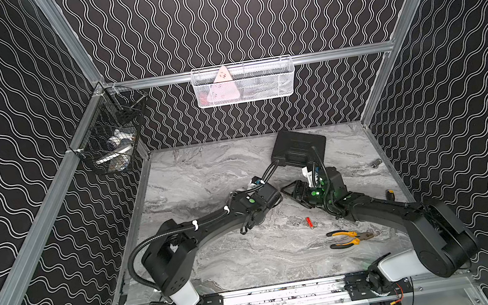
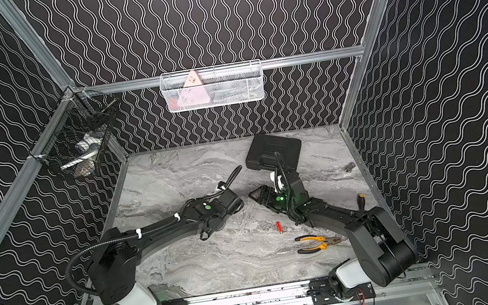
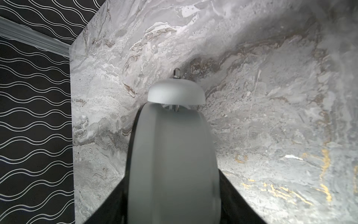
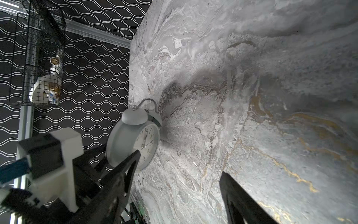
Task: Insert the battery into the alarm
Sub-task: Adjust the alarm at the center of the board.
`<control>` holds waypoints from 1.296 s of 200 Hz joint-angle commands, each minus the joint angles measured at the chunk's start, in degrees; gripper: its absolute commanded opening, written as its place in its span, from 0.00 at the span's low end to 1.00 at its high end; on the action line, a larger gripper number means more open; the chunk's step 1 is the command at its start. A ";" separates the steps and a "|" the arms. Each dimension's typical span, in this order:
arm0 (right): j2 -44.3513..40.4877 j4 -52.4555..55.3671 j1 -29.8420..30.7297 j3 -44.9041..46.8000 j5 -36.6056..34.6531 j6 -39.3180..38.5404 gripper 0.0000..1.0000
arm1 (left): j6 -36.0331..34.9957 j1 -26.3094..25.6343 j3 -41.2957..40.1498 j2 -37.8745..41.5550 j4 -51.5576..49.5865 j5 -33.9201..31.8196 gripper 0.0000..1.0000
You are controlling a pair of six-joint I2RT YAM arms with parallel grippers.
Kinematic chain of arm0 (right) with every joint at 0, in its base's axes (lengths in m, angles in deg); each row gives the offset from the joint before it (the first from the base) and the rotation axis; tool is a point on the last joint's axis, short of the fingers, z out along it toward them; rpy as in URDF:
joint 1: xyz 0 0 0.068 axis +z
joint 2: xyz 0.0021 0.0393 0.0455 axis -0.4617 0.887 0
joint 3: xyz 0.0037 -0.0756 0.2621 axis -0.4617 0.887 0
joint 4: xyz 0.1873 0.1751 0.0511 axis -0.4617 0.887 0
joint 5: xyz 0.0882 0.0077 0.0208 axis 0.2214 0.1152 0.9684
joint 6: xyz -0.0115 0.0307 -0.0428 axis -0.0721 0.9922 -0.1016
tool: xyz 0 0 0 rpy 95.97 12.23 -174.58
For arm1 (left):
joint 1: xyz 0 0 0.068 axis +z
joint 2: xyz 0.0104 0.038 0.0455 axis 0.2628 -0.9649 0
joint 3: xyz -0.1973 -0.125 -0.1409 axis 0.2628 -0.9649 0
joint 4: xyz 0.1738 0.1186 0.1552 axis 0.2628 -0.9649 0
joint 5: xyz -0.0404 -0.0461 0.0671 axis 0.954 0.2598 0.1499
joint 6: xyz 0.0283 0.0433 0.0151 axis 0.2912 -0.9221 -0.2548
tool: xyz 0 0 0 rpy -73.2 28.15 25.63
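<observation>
The alarm (image 3: 172, 139) sits clamped front-to-back in the left claw (image 3: 173, 172), low over the tabletop (image 1: 207, 178); whether it touches the surface I cannot tell. Just beside it the right claw (image 4: 180, 163) stands open and empty. The battery (image 1: 309, 223) lies loose on the tabletop, well apart and nearer the robot's base, with yellow-handled pliers (image 1: 345, 239) near it. The step in hand looks like fetching it: the right claw should back away and pinch the battery across its middle without nudging the pliers, while the left claw presents the alarm's black back within reach. Only the wrist views show the alarm; both top views hide it beneath the arms, yet they alone show the battery.
</observation>
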 commanded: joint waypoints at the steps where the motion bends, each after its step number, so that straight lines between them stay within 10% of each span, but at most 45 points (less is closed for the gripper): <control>1: 1.33 -7.97 -0.02 1.59 3.73 3.28 0.79 | 0.02 -0.09 1.07 -2.18 -0.39 -3.38 0.45; 67: -1.31 -8.04 -0.12 3.96 2.82 3.29 0.79 | -1.06 -0.17 0.57 -8.04 0.77 -6.79 0.49; 167: -4.81 -3.91 -0.20 4.29 0.78 0.91 0.79 | -1.94 -0.42 0.04 -9.97 2.66 -8.68 0.94; 259: -4.69 -3.24 -0.21 4.29 -0.19 0.38 0.79 | -3.35 -2.43 6.12 -11.92 -1.60 11.83 0.99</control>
